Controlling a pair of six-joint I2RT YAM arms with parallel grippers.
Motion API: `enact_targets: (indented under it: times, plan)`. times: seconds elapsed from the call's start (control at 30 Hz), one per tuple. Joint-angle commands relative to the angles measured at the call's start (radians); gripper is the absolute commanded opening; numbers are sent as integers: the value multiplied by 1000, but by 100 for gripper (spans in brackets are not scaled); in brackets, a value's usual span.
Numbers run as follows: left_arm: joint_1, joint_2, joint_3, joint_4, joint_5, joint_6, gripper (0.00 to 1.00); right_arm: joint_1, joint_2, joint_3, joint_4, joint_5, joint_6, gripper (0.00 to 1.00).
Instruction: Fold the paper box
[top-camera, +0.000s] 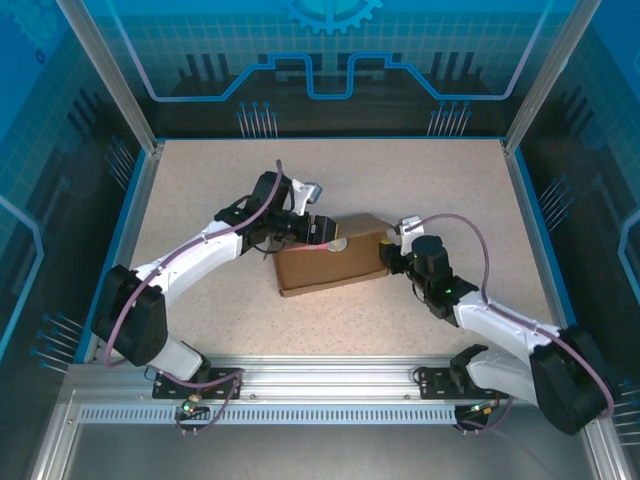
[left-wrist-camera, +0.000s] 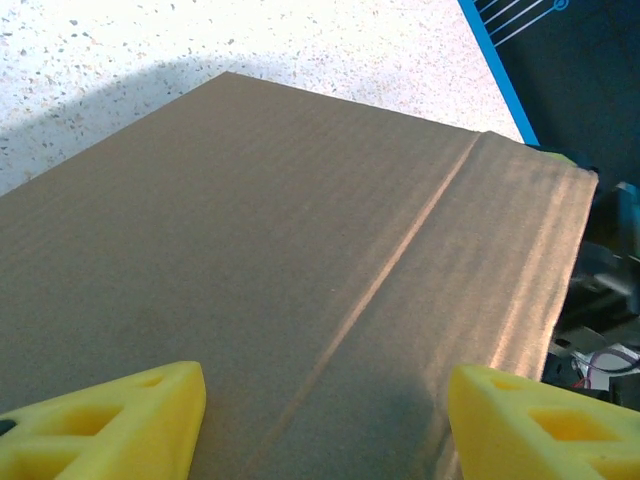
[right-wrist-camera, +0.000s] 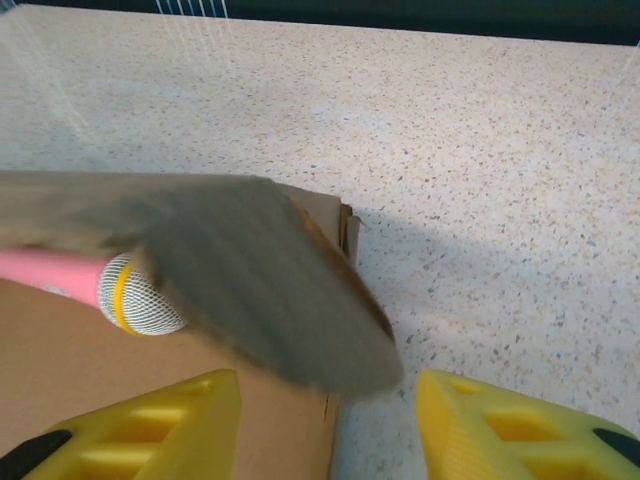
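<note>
Paper box is mostly formed, top flap not yet closed; my left gripper and right gripper are both released.

The left arm reaches from its base at 7 o'clock toward the centre. The left gripper points to 3 o'clock, its 2 yellow fingers spread wide. The right arm stretches from 5 o'clock, and the right gripper aims at 10 o'clock with its fingers parted.

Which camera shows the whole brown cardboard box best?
The top camera: the brown cardboard box shows whole, edge to edge. Left wrist sees its creased top close up; right wrist, one corner and a blurry flap.
</note>
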Motion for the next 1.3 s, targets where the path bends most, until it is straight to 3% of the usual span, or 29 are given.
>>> enact_targets:
  times: [0.0,0.2,0.33,0.8,1.27]
  plan:
    - [-1,-1,-23,22,11,-18,66,24,-109,-12,-163,-14,52,51]
    - [-8,-2,-63,70,-4,-30,66,48,-343,48,-463,-17,71,55]
    - [-18,13,-76,90,-2,-33,65,47,-389,129,-585,-29,73,57]
    - [-52,43,-168,195,-11,-61,65,-58,88,463,-649,-184,11,60]
    - [-72,98,-210,236,-27,-69,65,-128,366,445,-595,-260,41,56]
